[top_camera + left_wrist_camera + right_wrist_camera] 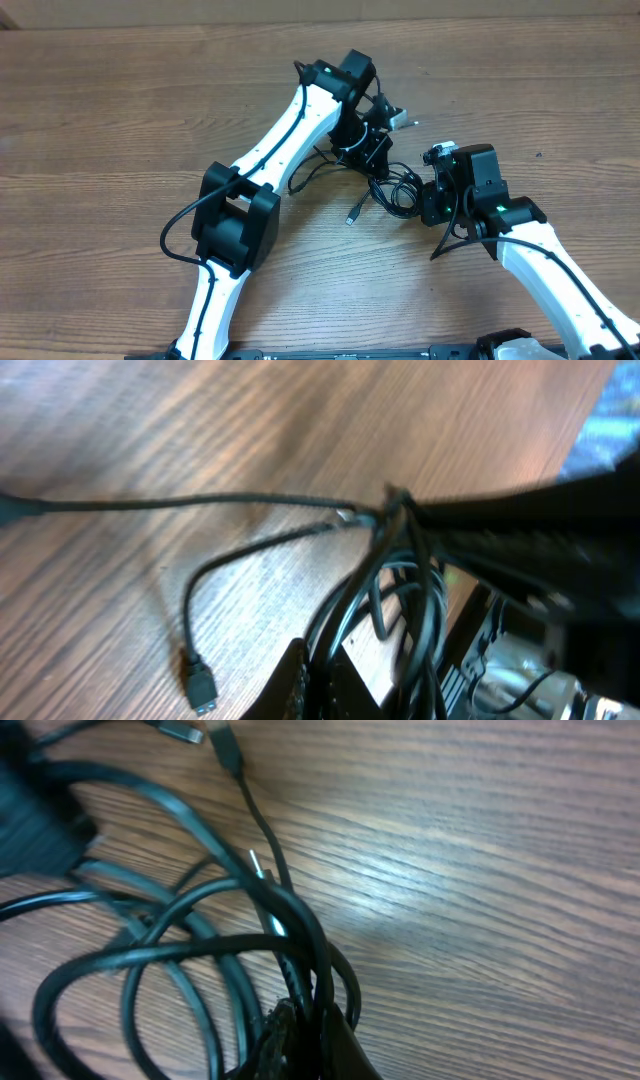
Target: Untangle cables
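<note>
Cables [385, 185], knotted mid-bench: right gripper [305, 1040] pinching loops, left gripper [315, 682] grip indiscernible; separating step, next requires drawing strands apart.

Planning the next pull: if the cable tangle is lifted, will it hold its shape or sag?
Probably floppy: the cable tangle lies in slack loops, so it would likely sag. It looks thin and light for its size. The loose plug end would probably trail and could snag.
</note>
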Controlling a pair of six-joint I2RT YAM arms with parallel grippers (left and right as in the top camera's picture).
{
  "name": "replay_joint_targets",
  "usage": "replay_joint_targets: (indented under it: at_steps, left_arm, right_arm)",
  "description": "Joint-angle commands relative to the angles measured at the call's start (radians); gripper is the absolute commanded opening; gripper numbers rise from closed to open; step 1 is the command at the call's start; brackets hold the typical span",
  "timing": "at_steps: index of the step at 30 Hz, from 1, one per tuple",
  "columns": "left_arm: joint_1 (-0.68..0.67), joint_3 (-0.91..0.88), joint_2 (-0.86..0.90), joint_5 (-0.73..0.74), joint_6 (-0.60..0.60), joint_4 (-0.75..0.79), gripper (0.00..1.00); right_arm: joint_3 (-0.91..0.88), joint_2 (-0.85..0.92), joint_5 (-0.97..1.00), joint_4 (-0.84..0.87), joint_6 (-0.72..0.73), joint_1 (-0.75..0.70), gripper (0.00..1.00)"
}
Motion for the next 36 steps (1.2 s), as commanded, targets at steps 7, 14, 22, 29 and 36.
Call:
replay_joint_targets:
  at_steps: [7,14,22,29,36]
  left_arm:
    - [0.088,0.02,0.005,-0.044,-0.139,0.033,0.04]
    - [0.088,0.02,0.005,-0.063,-0.14,0.029,0.04]
    - [0.088,0.02,0.005,0.195,0.069,0.018,0.04]
    - [0.086,0.02,0.005,0.416,0.466,-0.179,0.04]
    - [0.086,0.02,0.005,0.415,0.557,-0.224,0.04]
  right_arm:
    - [0.02,-0.247,-0.103,-0.016,0.021,0.006,0.04]
    - [0.02,-0.368,-0.102,-0.015,0.066,0.006,0.04]
    - [0.02,-0.392,-0.01,-0.031,0.073,0.006,0.17]
    - [0.02,-0.341,0.067,-0.038,0.073,0.006,0.5]
    - [0.02,-0.238,0.062,-0.06,0.073,0.006,0.46]
